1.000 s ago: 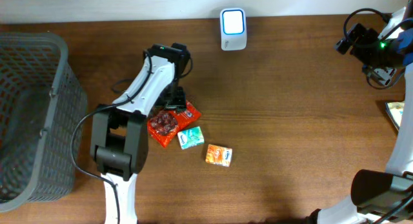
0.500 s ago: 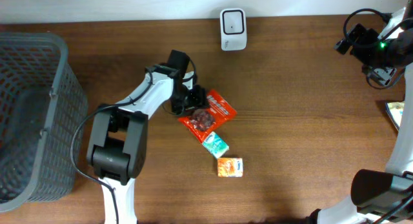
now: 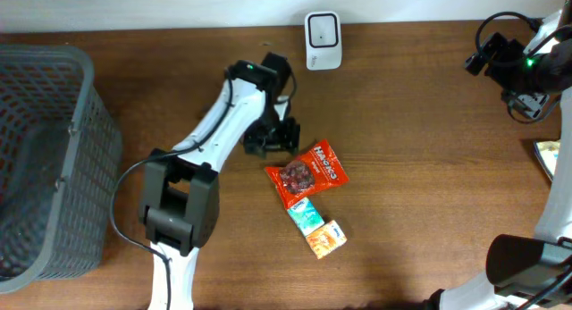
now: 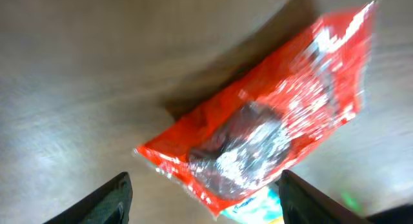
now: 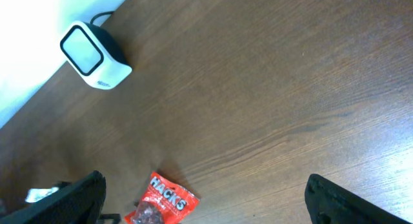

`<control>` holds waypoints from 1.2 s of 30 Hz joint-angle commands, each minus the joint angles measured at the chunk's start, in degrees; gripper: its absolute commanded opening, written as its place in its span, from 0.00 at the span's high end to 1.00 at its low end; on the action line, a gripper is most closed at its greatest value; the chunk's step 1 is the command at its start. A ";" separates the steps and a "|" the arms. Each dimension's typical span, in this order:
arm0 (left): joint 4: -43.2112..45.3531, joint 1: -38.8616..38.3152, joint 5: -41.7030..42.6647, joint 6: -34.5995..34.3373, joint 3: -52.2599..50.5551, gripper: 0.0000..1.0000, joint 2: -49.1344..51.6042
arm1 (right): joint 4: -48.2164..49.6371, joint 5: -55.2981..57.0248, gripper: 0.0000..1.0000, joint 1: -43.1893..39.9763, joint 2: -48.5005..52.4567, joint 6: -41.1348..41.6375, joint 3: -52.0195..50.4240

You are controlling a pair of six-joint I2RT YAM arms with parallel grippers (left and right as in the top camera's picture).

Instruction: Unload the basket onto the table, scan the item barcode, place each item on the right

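Note:
A red snack bag (image 3: 306, 173) lies flat on the wooden table, right of centre. The left wrist view shows it blurred (image 4: 264, 130), and the right wrist view shows it small (image 5: 161, 201). The white barcode scanner (image 3: 322, 29) stands at the back edge, its window also showing in the right wrist view (image 5: 93, 53). My left gripper (image 3: 273, 136) hovers just up-left of the bag, open, with nothing held (image 4: 203, 208). At the far right, high above the table, my right gripper (image 3: 502, 62) stands wide open and empty (image 5: 213, 208).
A teal packet (image 3: 307, 216) and an orange packet (image 3: 323, 238) lie just in front of the red bag. A grey mesh basket (image 3: 85, 122) fills the left side. The table's back edge meets a white wall behind the scanner.
The red bag and both small packets have slid to the right. My left gripper swung right and toward the back and now stands apart from the bag. The right arm has not moved.

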 commanded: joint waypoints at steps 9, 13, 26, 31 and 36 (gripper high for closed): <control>9.97 -0.22 1.97 -4.76 -15.02 0.23 0.02 | 0.04 -0.22 0.01 0.31 -0.02 0.44 -0.20; 16.33 -0.15 8.63 -4.74 -18.93 0.39 0.04 | 0.07 -0.22 0.01 0.31 -0.02 0.44 -0.20; -1.07 0.81 -18.82 -1.90 12.02 1.00 0.02 | 0.04 -0.22 0.01 0.31 -0.02 0.44 -0.20; -0.90 0.79 -53.94 -15.63 15.04 1.00 0.11 | 0.07 -0.22 0.01 0.31 -0.02 0.44 -0.20; -2.91 -1.29 -57.46 -22.03 14.78 1.00 4.81 | 0.04 -0.22 0.01 0.31 -0.02 0.44 -0.20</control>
